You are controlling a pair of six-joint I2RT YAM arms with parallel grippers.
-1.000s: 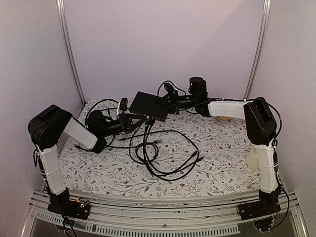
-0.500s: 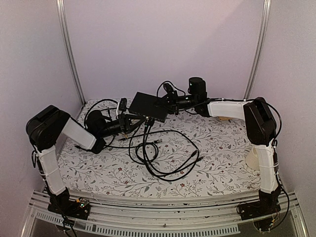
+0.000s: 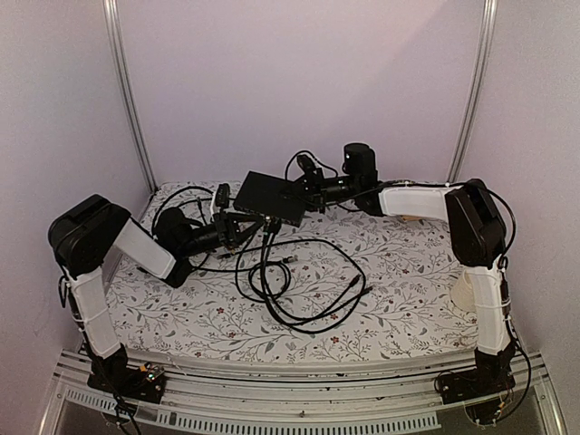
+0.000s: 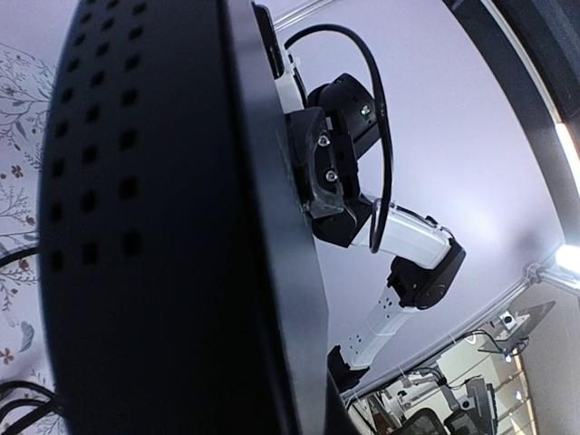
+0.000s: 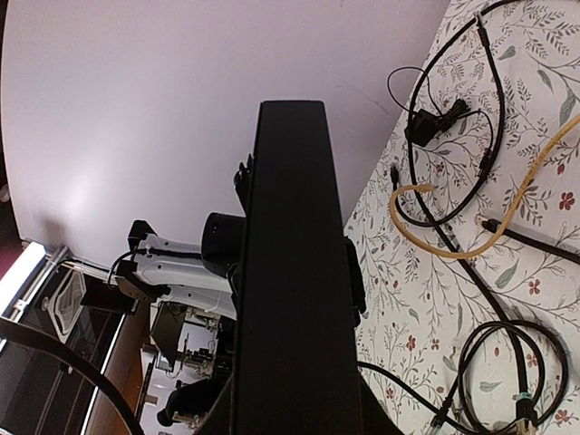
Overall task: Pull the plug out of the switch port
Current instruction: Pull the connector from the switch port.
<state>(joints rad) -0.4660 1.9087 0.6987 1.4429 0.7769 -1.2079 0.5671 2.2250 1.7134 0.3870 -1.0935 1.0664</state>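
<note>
The right gripper (image 3: 306,188) pinches the switch (image 3: 270,194) by its right end; in the right wrist view the box stands edge-on in the middle. The left gripper (image 3: 243,227) sits just beside the switch's near-left corner, and it is nearly closed. Black cables (image 3: 299,288) run from the switch's near edge and coil on the floral tablecloth (image 3: 408,272) in front of it.
</note>
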